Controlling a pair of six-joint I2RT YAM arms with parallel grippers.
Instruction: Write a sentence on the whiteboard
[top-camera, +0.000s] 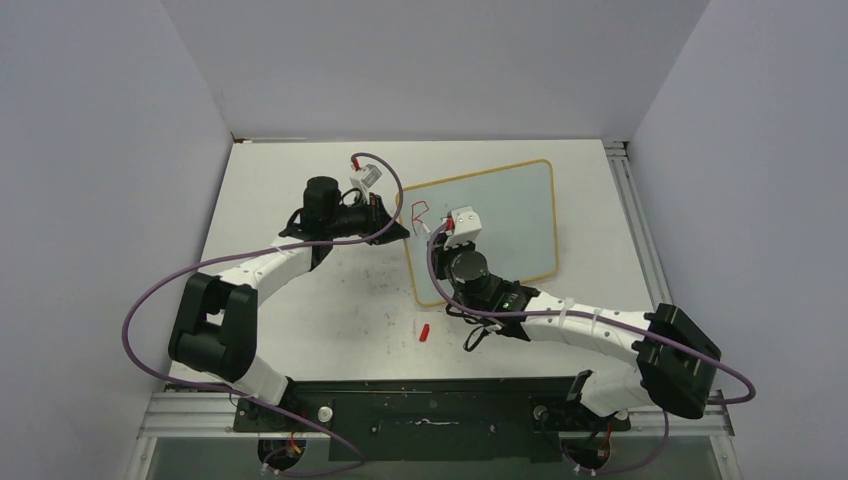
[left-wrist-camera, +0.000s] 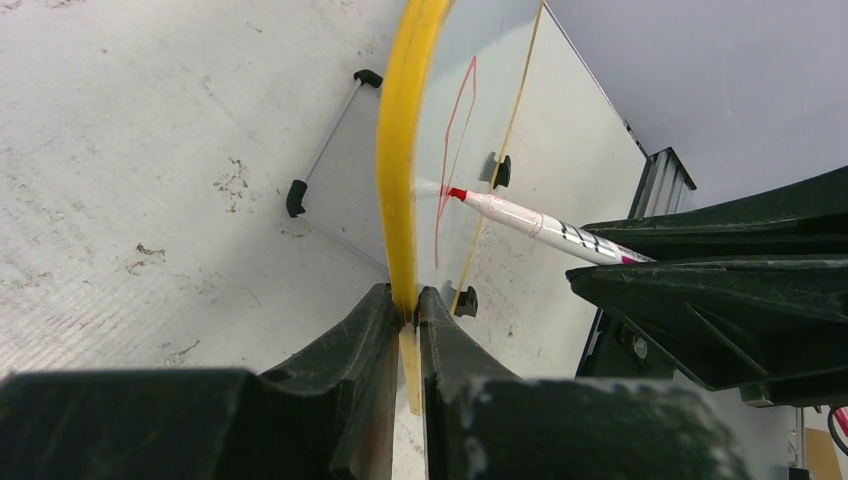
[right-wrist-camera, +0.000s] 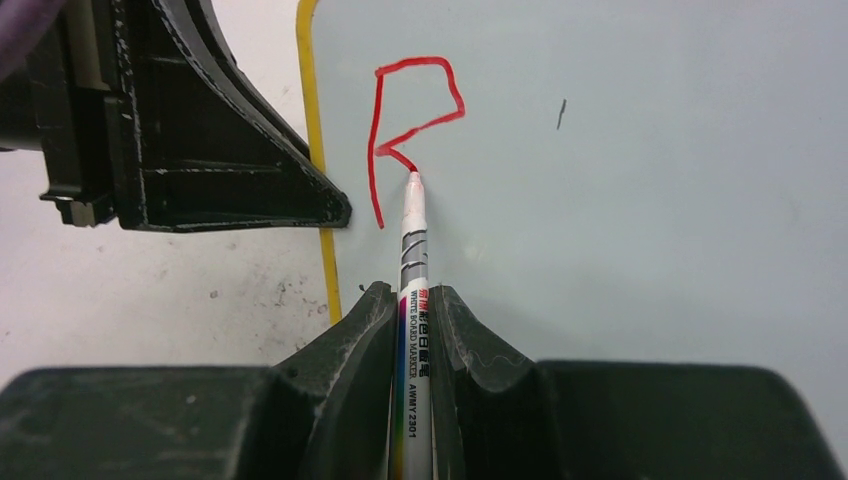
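One red cap near whiteboard, overhead

Bright, even overhead light casts soft shadows on the surface; in both wrist views the near jaws blur

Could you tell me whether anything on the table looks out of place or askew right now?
Two small things. The whiteboard lies skewed on the table, its right end farther back. A small red piece, probably the cap of the marker, lies loose on the table just off the board's near-left corner.
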